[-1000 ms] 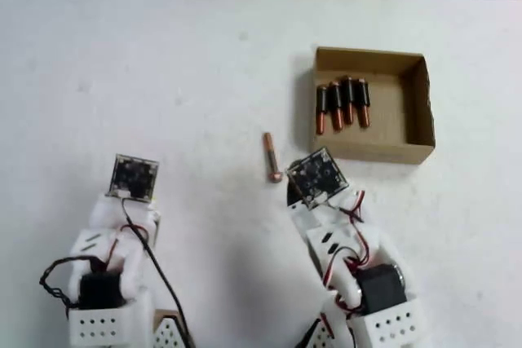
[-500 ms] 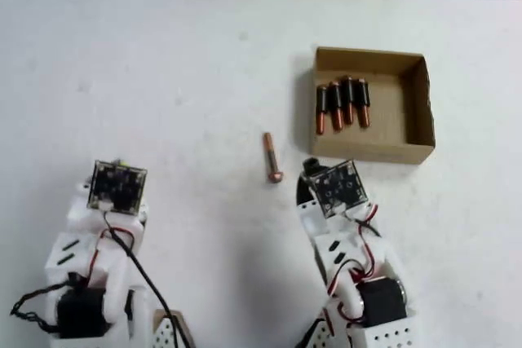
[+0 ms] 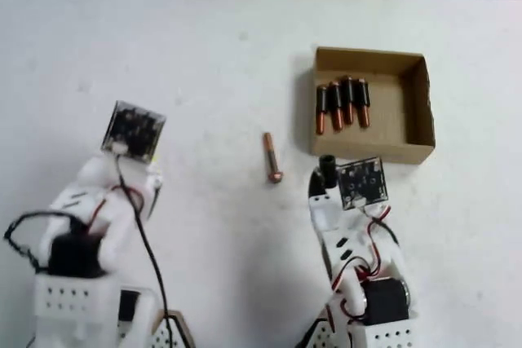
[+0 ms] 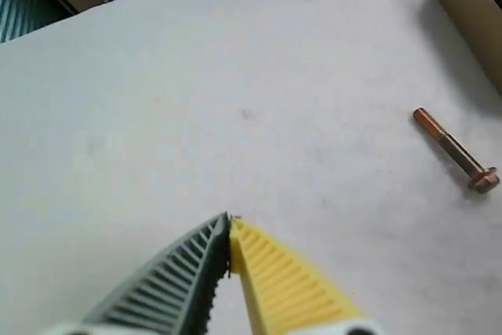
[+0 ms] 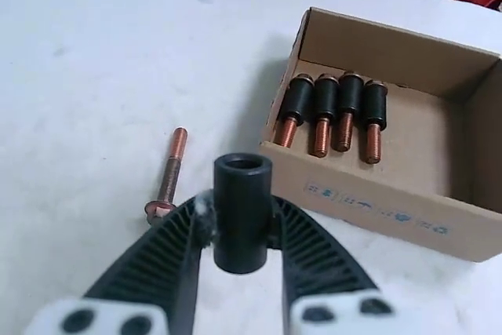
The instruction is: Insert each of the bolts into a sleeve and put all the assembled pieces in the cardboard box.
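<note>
Your right jaws clamp 1 black sleeve [image 5: 241, 209]; left jaws closed, empty. 1 bolt [image 3: 272, 156] lies loose near the box [image 3: 408, 151].

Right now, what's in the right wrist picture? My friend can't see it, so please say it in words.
The right gripper holds a black sleeve between its fingers over a white table. A loose copper bolt lies on the table beyond it, beside a cardboard box with four sleeved bolts lying in a row.
</note>
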`<state>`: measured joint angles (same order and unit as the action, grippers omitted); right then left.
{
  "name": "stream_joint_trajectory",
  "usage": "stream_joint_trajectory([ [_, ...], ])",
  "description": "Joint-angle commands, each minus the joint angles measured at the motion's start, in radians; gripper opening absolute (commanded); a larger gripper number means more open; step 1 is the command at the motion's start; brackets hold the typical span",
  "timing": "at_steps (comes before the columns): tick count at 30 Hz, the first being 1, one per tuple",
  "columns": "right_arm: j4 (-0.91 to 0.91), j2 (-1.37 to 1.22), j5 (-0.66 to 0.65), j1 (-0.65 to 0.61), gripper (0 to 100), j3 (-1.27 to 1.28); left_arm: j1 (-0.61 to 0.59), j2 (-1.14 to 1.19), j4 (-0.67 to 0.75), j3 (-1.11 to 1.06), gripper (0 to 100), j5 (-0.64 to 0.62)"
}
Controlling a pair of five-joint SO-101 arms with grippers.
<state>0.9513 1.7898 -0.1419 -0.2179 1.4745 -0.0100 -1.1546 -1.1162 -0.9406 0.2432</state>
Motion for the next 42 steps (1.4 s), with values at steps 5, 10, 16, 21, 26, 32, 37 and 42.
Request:
stream_joint_trajectory([
  [5,-0.030,0.012,0.015,0.012,1.7,-0.003,0.130,0.292,0.005,0.206,2,-0.066],
  [10,-0.030,0.013,0.014,0.012,1.7,0.005,0.197,0.499,0.005,0.336,2,-0.130],
  [16,-0.099,0.013,0.008,0.013,1.7,0.051,0.255,0.769,0.005,0.506,2,-0.213],
  [21,-0.136,0.013,0.008,0.013,1.7,0.078,0.259,1.049,0.003,0.657,2,-0.221],
  [26,-0.133,0.013,0.008,0.013,1.7,0.078,0.262,1.305,-0.005,0.858,2,-0.443],
  [32,-0.131,0.013,0.008,0.013,1.7,0.080,0.268,1.554,-0.086,1.132,2,-0.629],
  [37,-0.130,0.013,0.008,0.013,1.7,0.080,0.343,1.715,-0.183,1.333,11,-0.712],
  [42,-0.130,0.013,0.008,0.013,1.7,0.080,0.407,1.836,-0.287,1.468,29,-0.836],
])
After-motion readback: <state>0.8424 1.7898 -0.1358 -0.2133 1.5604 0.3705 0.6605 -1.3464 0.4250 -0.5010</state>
